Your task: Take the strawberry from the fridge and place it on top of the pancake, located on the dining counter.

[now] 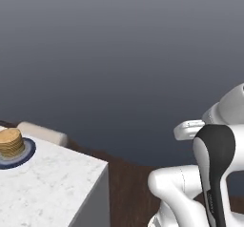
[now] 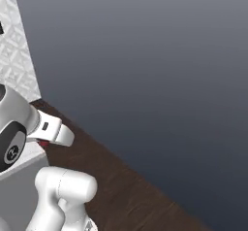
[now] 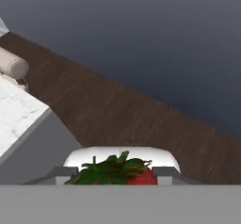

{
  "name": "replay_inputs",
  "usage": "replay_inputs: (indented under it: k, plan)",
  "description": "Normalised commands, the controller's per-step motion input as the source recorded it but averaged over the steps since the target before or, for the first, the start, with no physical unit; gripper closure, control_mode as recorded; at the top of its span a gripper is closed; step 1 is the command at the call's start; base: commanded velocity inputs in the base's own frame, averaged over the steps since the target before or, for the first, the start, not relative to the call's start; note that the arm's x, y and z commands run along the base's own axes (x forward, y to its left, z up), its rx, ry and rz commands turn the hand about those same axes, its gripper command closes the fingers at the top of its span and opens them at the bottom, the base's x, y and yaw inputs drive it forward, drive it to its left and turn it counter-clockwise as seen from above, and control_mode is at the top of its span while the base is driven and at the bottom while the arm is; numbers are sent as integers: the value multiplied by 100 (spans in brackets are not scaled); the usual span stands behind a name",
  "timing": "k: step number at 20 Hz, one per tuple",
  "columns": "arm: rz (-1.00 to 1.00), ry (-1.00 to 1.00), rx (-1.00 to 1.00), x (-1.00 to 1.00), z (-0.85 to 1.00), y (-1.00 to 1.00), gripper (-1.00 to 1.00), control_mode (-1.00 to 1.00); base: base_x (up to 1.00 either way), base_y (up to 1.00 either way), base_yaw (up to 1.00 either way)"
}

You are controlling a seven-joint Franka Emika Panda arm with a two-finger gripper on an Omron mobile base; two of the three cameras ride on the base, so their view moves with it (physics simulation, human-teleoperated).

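The tool [image 3: 115, 173] is clamped on the strawberry [image 3: 117, 172]: in the hand view the red berry with its green leaves sits between the two finger tips, low in the picture. In the right base view a bit of red shows under the white hand. Just beyond, the corner of the white marble table [image 3: 16, 117] appears, with a tan stool [image 3: 12, 65] beside it. Farther away, in the left base view, the pancake [image 1: 10, 142] stands on its dark blue plate [image 1: 27, 150] on this table. The carrying step seems in hand. The next move probably needs the arm to travel over the plate and lower the berry gently onto the stack.
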Motion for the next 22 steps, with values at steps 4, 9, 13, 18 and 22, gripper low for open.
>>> replay_inputs:
  k: [4, 9, 13, 18, 22]
  plan:
    - [0, 0, 0, 0, 0, 0, 100, 100, 60, -77, 71]
    - [0, 0, 0, 0, 0, 0, 100, 100, 40, -76, 76]
    - [0, 0, 0, 0, 0, 0, 100, 100, 54, -87, 72]
    - [0, 0, 0, 0, 0, 0, 100, 100, 54, -83, 73]
    - [0, 0, 0, 0, 0, 0, 100, 100, 62, -68, 74]
